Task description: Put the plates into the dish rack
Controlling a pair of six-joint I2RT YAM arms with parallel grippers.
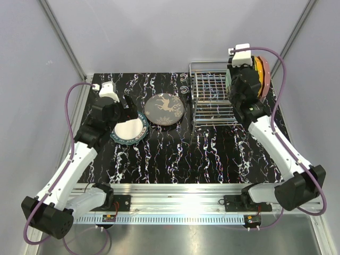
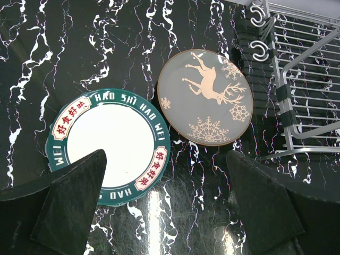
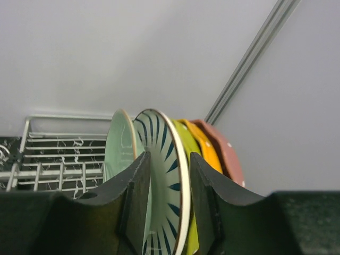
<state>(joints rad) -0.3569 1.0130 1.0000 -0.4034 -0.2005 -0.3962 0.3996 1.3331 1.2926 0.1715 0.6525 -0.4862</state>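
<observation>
The black-striped plate point(image 3: 159, 133) is being straddled by the right tool point(image 3: 168, 155), one finger at each face; whether it is being squeezed or let go cannot be told. The plate is being flanked upright by a pale green plate point(image 3: 118, 143) and by yellow-green point(image 3: 187, 139), orange point(image 3: 206, 147) and pink point(image 3: 229, 159) ones at the dish rack point(image 1: 210, 98), upper right of the top view. The left tool point(image 2: 166, 155), spread wide and empty, is being held over the teal-rimmed plate point(image 2: 106, 141), lying flat beside the deer plate point(image 2: 207, 98) at centre-left of the worktop point(image 2: 53, 53).

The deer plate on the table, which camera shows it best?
Left wrist: the deer plate sits large and whole, reindeer and snowflakes sharp. Top external shows it small, motif coarse. Right wrist misses it entirely.
</observation>
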